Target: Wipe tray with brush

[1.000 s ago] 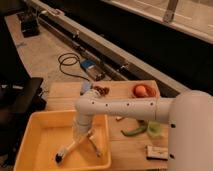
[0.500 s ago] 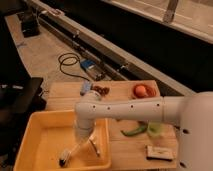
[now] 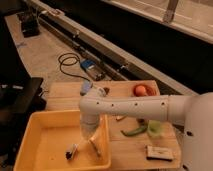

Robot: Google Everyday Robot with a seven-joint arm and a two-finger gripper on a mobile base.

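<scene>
Camera view, tray (image 3: 50, 135): shallow, yellow, raised rim, on wooden bench (image 3: 65, 92)
Brush (image 3: 71, 151): slim pale handle, dark head on tray floor
Gripper (image 3: 87, 140): inside tray, fingers clenched on brush

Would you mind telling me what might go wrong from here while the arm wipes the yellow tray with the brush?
1. The gripper, shut low inside the yellow tray, seems to hold the brush at a slant; pressing down could twist it loose.
2. It works close to one tray wall, so a sweep may bump it and shove the tray along the wooden table.
3. The arm stretches across the table near the green vegetable and could nudge it.
</scene>
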